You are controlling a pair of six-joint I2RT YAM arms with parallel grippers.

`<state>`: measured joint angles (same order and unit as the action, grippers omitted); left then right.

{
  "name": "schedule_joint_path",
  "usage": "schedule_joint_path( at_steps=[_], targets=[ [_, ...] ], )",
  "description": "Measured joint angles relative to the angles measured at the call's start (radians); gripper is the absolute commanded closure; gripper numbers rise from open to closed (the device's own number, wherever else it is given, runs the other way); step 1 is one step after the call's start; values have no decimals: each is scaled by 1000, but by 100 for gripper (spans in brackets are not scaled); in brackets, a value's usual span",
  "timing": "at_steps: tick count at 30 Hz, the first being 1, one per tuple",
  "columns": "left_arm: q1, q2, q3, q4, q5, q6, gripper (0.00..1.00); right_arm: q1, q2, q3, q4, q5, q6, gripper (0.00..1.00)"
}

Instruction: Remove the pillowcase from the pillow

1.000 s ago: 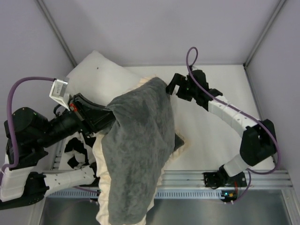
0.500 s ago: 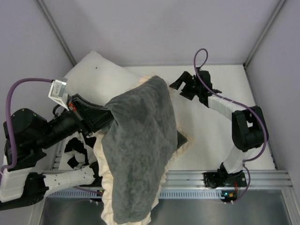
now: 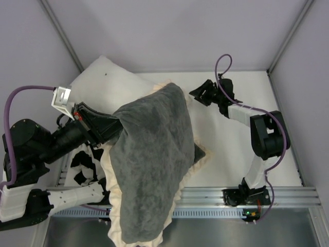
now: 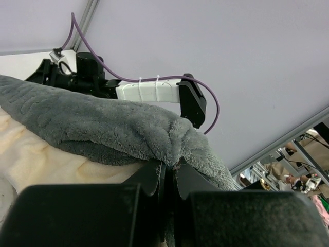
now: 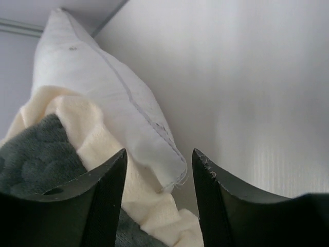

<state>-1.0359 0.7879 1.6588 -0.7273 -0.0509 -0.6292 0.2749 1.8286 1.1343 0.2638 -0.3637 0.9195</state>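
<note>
the right tool point(image 3: 201, 92) has drawn back toward the far right, fingers spread and empty. the left tool point(image 4: 168, 167) is clenched on a fold of the pillowcase point(image 3: 154, 154), which drapes down from that tool's fingertips and hangs past the near edge of the desk point(image 3: 231, 149). its hanging weight could drag the plush out of that single pinch.

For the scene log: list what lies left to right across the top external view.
Left arm's black body → black-and-white patterned cloth → dark gray plush pillowcase with cream ruffled border → open right gripper → right arm's black elbow joint.
</note>
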Motion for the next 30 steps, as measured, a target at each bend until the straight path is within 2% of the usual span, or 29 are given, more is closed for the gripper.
schedule_joint_path(
  at_steps=[8, 19, 22, 23, 25, 26, 27, 30],
  targets=[
    [0, 0, 10, -19, -22, 0, 100, -64, 50, -6, 116, -47, 54, 50],
    [0, 20, 24, -29, -21, -5, 100, -2, 136, 13, 193, -154, 87, 52],
    [0, 20, 24, -29, -22, -6, 100, 11, 136, 13, 224, -172, 95, 64],
    [0, 20, 24, -29, -22, -7, 100, 16, 136, 13, 233, -177, 98, 73],
    [0, 20, 24, -29, -22, -10, 100, 25, 136, 13, 246, -183, 103, 82],
    [0, 20, 24, -29, -21, -11, 100, 30, 136, 13, 250, -184, 106, 95],
    [0, 20, 24, -29, -21, -12, 100, 35, 136, 14, 253, -185, 105, 100],
    [0, 20, 24, -29, -17, -17, 100, 43, 138, 20, 252, -189, 111, 100]
  ],
)
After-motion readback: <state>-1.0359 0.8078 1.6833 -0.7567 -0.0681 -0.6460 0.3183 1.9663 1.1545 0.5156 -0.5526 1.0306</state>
